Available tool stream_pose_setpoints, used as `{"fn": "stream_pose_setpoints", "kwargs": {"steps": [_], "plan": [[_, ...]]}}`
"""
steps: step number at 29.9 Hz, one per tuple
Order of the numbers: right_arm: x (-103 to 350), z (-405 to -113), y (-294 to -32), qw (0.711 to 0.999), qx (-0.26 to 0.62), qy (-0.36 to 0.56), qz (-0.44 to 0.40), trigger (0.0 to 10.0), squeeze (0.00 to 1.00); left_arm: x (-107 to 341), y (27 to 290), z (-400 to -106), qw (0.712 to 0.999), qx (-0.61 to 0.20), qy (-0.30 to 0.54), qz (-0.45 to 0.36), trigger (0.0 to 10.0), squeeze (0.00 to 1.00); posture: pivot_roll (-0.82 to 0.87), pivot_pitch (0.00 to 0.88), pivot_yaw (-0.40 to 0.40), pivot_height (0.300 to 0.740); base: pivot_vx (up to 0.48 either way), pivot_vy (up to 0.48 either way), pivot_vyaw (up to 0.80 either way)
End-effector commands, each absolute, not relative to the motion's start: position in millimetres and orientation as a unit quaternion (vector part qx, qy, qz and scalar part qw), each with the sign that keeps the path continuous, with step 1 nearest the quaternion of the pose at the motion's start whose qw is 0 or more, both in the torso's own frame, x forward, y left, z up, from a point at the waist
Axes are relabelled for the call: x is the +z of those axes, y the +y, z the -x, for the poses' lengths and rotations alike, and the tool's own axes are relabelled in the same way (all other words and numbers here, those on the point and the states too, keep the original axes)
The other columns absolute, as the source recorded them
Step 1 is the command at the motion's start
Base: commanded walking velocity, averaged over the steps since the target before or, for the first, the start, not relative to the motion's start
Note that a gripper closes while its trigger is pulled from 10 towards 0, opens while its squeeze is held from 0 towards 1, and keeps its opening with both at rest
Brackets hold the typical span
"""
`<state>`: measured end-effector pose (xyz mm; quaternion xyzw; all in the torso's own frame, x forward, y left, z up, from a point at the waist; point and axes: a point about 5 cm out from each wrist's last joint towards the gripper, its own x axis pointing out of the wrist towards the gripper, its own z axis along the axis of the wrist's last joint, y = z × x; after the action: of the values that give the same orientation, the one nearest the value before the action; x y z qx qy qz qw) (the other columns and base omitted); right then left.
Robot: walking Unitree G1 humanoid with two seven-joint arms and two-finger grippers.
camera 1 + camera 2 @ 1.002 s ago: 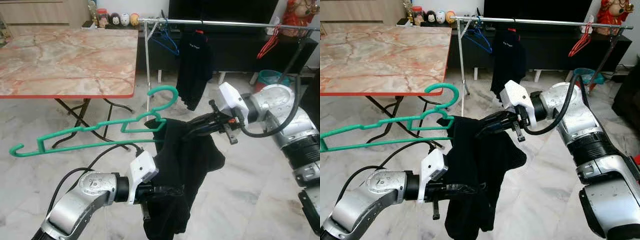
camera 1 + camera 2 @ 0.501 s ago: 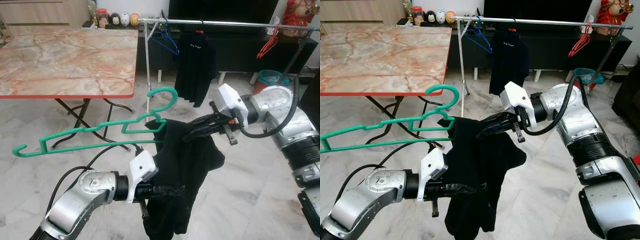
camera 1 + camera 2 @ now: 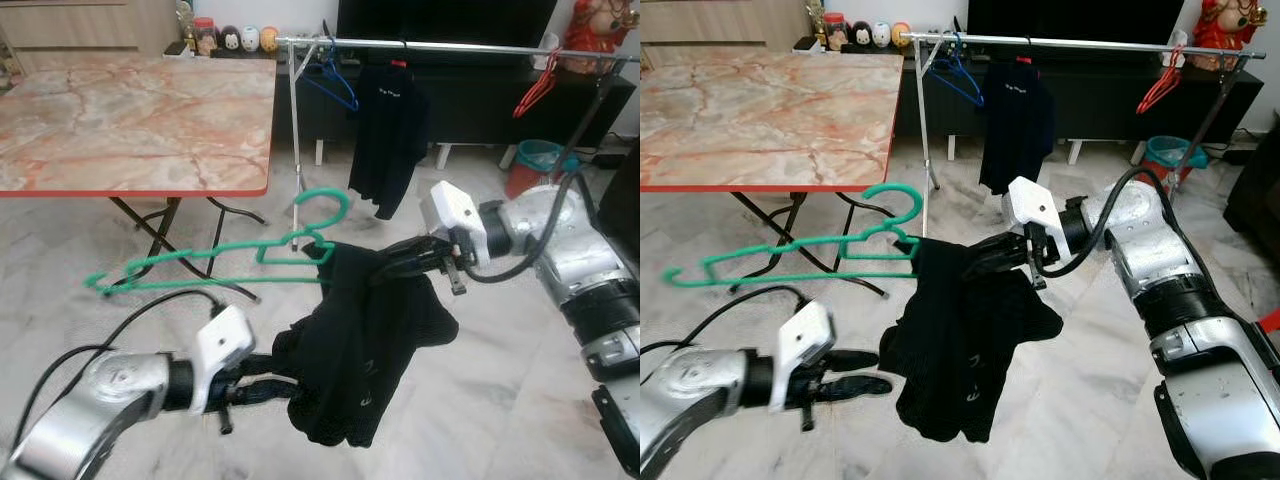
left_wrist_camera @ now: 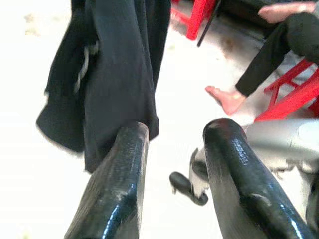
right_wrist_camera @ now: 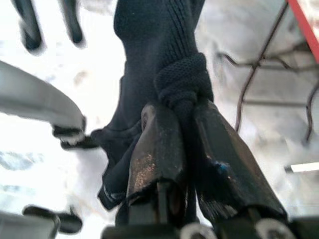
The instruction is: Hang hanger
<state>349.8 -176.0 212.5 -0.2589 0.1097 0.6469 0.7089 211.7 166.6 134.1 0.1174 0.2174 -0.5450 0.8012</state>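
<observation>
Right hand (image 3: 992, 262) clamped on black garment (image 3: 960, 350), which droops off green hanger (image 3: 810, 255) mid-air above floor, in front of rack (image 3: 1080, 42). Left hand (image 3: 855, 373) low beside garment, fingers apart, gripping nothing, just off fabric.

A black garment (image 3: 965, 345) droops from the green hanger (image 3: 810, 252), pinched at its top by the right gripper (image 3: 985, 262), while the left gripper (image 3: 862, 372), fingers parted, sits just beside the garment's lower edge, below the hanger.
</observation>
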Motion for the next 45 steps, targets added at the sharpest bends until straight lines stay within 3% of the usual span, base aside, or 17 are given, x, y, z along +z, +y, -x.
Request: {"fn": "stream_pose_setpoints", "kwargs": {"steps": [1, 34, 35, 36, 37, 45], "plan": [[202.7, -350.1, -191.1, 0.725, 0.617, 0.133, 0.276, 10.0, 0.0, 136.2, 181.9, -206.1, 0.806, -0.527, 0.235, -0.136, 10.0, 1.0, 0.11, 0.0, -0.027, 0.74, 0.0, 0.0, 0.0], [190.7, -349.0, -197.9, 0.732, 0.6, 0.159, 0.28, 10.0, 0.0, 137.1, 187.2, -203.1, 0.811, -0.517, 0.238, -0.136, 10.0, 1.0, 0.11, 0.0, -0.027, 0.74, 0.0, 0.0, 0.0], [151.6, -341.5, -209.5, 0.736, 0.572, 0.223, 0.286, 10.0, 0.0, 143.9, 186.3, -218.4, 0.845, -0.479, 0.194, -0.141, 10.0, 0.0, 0.11, 0.0, -0.034, 0.74, 0.0, 0.0, 0.0], [111.4, -326.7, -220.5, 0.732, 0.546, 0.29, 0.288, 10.0, 0.0, 151.9, 181.6, -239.7, 0.879, -0.432, 0.139, -0.146, 10.0, 0.0, 0.11, 0.0, -0.032, 0.74, 0.0, 0.0, 0.0], [103.5, -323.3, -222.7, 0.731, 0.539, 0.302, 0.29, 10.0, 0.0, 153.4, 180.4, -245.6, 0.888, -0.418, 0.126, -0.147, 10.0, 0.0, 0.11, 0.0, -0.032, 0.74, 0.0, 0.0, 0.0], [98.0, -321.6, -216.8, 0.739, 0.54, 0.294, 0.277, 10.0, 0.0, 147.2, 184.3, -262.4, 0.915, -0.362, 0.102, -0.144, 10.0, 0.0, 0.1, 0.0, -0.026, 0.74, 0.0, 0.0, 0.0]]}}
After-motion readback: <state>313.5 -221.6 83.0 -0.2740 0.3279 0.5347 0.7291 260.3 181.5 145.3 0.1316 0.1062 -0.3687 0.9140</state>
